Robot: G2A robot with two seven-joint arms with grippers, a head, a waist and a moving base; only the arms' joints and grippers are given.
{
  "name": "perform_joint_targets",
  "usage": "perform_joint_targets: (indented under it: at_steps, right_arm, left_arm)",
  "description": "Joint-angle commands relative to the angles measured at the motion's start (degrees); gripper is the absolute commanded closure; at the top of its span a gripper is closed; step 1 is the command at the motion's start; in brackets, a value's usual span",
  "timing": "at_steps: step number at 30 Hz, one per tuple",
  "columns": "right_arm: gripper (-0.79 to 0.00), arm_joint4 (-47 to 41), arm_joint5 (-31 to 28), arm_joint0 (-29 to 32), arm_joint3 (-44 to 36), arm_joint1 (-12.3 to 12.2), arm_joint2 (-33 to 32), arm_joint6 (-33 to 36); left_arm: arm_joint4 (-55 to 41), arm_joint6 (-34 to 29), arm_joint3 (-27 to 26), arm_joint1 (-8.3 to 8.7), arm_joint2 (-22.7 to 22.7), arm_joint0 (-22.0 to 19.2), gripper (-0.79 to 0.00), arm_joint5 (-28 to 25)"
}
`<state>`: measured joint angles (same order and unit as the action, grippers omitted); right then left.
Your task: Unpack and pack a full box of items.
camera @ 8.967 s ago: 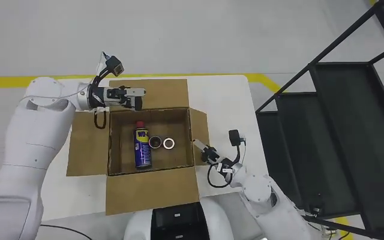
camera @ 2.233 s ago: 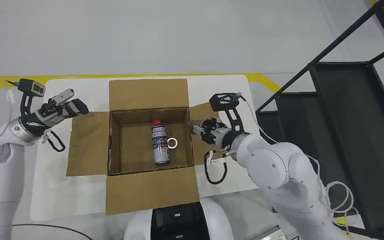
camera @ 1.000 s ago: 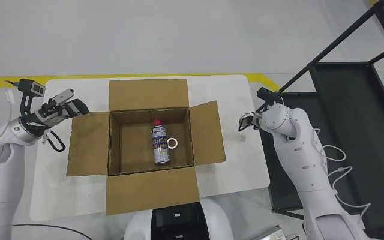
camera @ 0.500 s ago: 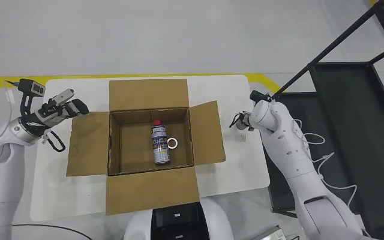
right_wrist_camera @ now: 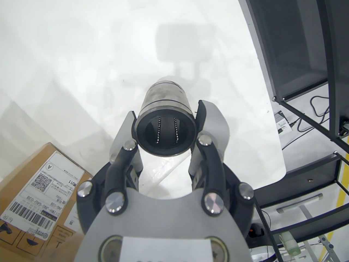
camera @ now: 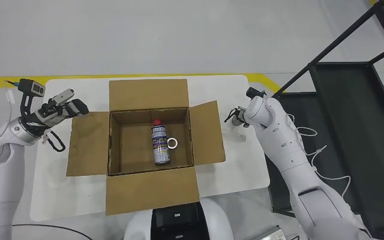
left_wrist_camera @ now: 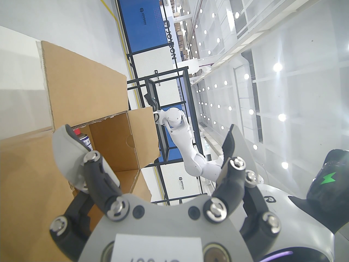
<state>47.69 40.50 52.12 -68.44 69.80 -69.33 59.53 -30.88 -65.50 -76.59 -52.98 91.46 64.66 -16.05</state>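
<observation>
An open cardboard box point(camera: 150, 180) stands in the middle of the white table. Inside lie a blue and yellow spray can point(camera: 159, 144) with a red cap and a small ring point(camera: 173, 144) beside it. My right gripper point(camera: 235, 118) hangs over the table right of the box's right flap, shut on a dark metal cylinder point(right_wrist_camera: 165, 102) with a hollow bore; the right gripper point(right_wrist_camera: 167, 118) holds it by its sides. My left gripper point(camera: 75, 107) is open and holds nothing, level with the left flap's far end; the left gripper point(left_wrist_camera: 148, 143) faces the box point(left_wrist_camera: 109, 143).
A black metal rack point(camera: 336, 120) stands close against the table's right edge. All the box flaps are folded outward, the right flap point(camera: 207, 135) slanting up. White table surface point(camera: 240, 162) lies bare beneath the right gripper. A yellow floor line point(camera: 270, 78) runs behind the table.
The dark cylinder left the box in my right gripper, which swung out to the table's right side and then drifted slightly back toward the box. My left arm moved from the far flap to the left.
</observation>
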Motion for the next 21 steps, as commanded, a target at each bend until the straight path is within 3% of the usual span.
perform_joint_targets:
  at_steps: [1,10,21]
  right_arm:
    - [0.0,0.01,0.01,0.0,0.0,0.0,0.0,0.0]
    - [0.0,-0.68,-0.98,0.78,0.45,0.03,-0.59,-2.74]
    - [0.0,-4.01,-1.85,-3.95,10.38,1.53,1.43,-6.33]
  left_arm:
    - [0.0,0.0,0.0,0.0,0.0,0.0,-0.785,0.0]
    - [0.0,0.0,0.0,0.0,0.0,0.0,-0.785,0.0]
    - [0.0,0.0,0.0,0.0,0.0,0.0,-0.785,0.0]
